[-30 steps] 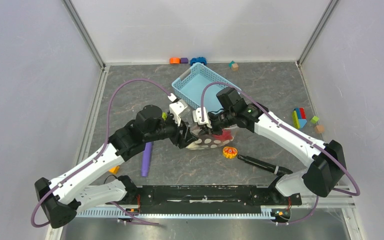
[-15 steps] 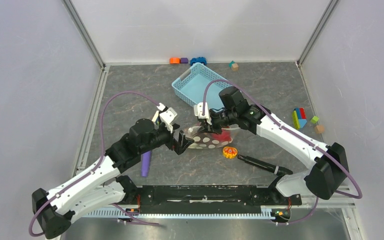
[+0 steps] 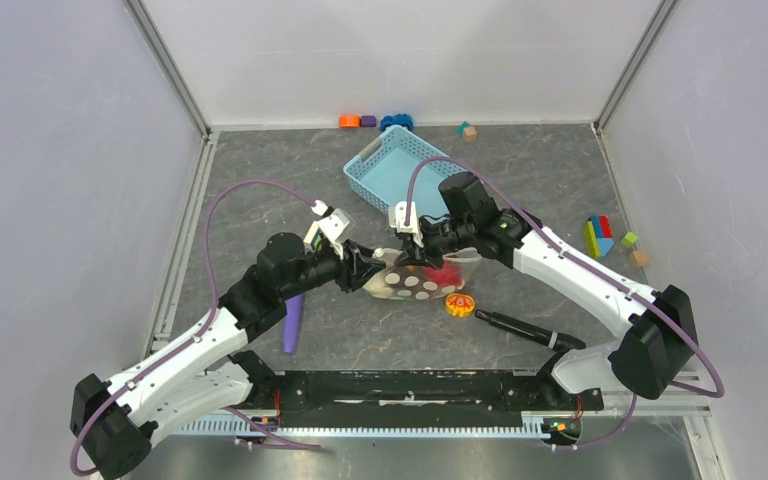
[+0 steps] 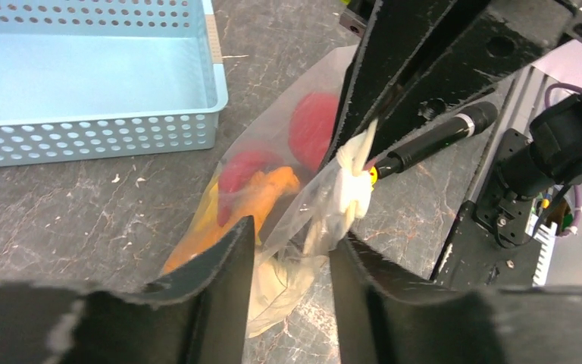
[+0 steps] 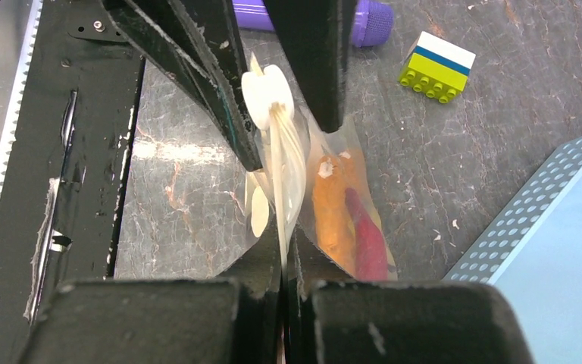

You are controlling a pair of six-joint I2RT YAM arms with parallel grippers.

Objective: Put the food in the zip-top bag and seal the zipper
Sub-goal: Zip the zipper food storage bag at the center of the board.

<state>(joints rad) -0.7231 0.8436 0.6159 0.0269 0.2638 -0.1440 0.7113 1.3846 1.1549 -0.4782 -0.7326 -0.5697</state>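
Note:
The dotted zip-top bag (image 3: pixel 418 280) lies between both grippers at the table's middle. Inside it, the left wrist view shows a red tomato (image 4: pixel 314 125), an orange carrot (image 4: pixel 265 193) and a red chili (image 4: pixel 236 168). The carrot (image 5: pixel 332 205) and chili (image 5: pixel 367 239) also show in the right wrist view. My right gripper (image 3: pixel 410 256) is shut on the bag's upright mouth edge (image 5: pixel 279 152), with the zipper strip seen edge-on. My left gripper (image 3: pixel 365 268) is open, its fingers (image 4: pixel 223 280) astride the bag's (image 4: pixel 288 227) other end without clamping it.
A light-blue basket (image 3: pixel 400 165) stands just behind the bag. An orange round toy (image 3: pixel 458 304) and a black pen (image 3: pixel 520 328) lie to the front right. A purple stick (image 3: pixel 292 318) lies to the front left, with coloured blocks (image 3: pixel 600 236) at right and along the back wall.
My left gripper shifted slightly, its fingers closing around the bag's left end. My right gripper kept its hold, barely moving.

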